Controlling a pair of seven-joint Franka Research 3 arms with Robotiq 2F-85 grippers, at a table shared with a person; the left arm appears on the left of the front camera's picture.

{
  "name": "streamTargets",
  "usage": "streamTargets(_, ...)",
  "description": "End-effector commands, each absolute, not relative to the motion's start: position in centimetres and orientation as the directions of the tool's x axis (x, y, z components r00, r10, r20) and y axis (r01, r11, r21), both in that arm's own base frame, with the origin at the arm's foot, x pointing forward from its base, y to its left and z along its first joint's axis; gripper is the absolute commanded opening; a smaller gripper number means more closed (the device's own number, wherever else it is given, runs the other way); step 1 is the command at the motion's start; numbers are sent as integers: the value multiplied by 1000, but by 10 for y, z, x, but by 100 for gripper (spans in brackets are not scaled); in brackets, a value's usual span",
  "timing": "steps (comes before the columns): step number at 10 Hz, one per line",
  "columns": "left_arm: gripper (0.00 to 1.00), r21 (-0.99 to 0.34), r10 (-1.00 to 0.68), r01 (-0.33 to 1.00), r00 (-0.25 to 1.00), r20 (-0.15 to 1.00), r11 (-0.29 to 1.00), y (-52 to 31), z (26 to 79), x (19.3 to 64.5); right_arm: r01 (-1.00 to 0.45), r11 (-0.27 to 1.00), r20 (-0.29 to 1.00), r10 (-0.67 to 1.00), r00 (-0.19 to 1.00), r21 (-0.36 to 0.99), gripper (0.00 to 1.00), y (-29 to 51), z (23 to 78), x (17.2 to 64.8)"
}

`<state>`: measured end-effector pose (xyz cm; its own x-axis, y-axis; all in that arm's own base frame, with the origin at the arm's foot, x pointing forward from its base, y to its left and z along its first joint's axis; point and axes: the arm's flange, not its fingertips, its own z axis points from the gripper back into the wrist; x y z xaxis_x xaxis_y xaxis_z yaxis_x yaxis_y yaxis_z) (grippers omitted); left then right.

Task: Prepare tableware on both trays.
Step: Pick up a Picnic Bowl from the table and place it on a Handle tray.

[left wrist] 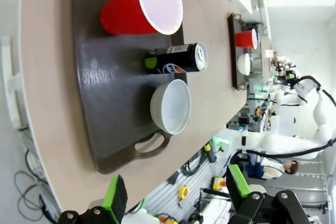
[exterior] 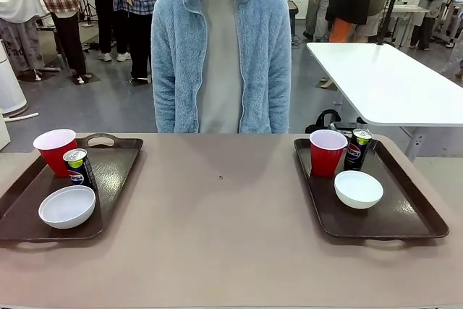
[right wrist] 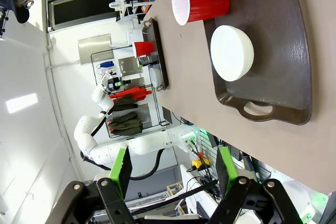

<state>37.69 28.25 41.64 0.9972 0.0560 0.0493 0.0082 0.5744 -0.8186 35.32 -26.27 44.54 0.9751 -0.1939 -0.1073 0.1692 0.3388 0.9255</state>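
The bench (exterior: 224,244) was a plain tan top w/ a small dark speck near its middle. On the robot's left lay the left tray (exterior: 116,179): nearest the robot sat the left bowl (exterior: 66,206), behind it the left can (exterior: 78,167) upright, and just beside that, farther back, the left cup (exterior: 55,150). On the right lay the right tray (exterior: 405,211) w/ the right bowl (exterior: 358,189) nearest, the right cup (exterior: 327,153) behind it and the right can (exterior: 357,149) touching or just beside the cup. Between the trays the top was bare. Across the bench stood a person in a light blue fleece jacket (exterior: 221,56); a white table (exterior: 383,81) and other people were farther off in the room. Left gripper (left wrist: 176,190) hung off the bench edge, fingers wide apart, holding nothing. Right gripper (right wrist: 172,166) likewise spread, holding nothing, clear of its tray.
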Motion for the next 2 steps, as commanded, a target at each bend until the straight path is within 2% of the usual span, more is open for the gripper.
streamTargets(1, 100, -819, 69, 10, 996, 61, 574, 285, 417, 378, 182, 334, -122, -194, 973, 925, 85, -262, 448, 352)
streamTargets(2, 100, -819, 69, 10, 996, 61, 574, 285, 417, 378, 182, 334, -122, -194, 973, 925, 85, -262, 448, 352)
